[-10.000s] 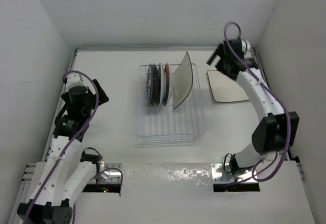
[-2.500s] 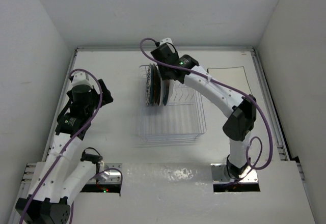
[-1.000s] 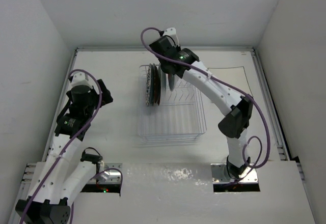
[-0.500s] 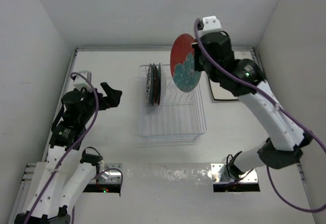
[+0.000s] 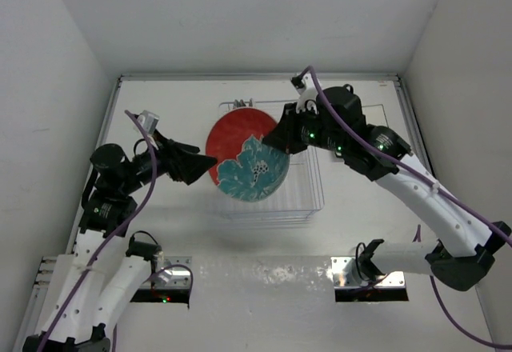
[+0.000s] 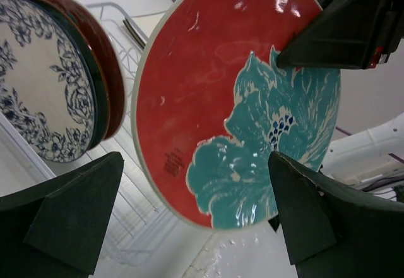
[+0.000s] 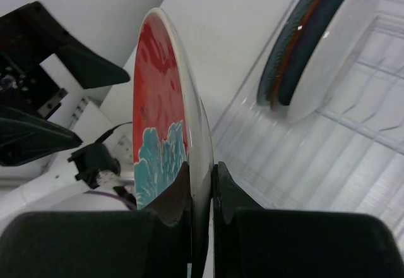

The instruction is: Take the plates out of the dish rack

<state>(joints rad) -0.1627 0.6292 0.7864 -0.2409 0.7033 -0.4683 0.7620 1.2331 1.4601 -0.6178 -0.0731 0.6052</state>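
Seen from above, the flowered red plate blocks the far-left part of the dish rack, hiding whatever plates stand there. The right gripper has its jaws in plain view, closed on that plate's rim. In the left wrist view the white floral plate is cropped by the left edge. The teal plate and second red plate behind it show only slivers of rim. The left gripper has both jaws cut off at the bottom edge. From the right wrist, those three plates are cropped at the top edge, their patterns unreadable.
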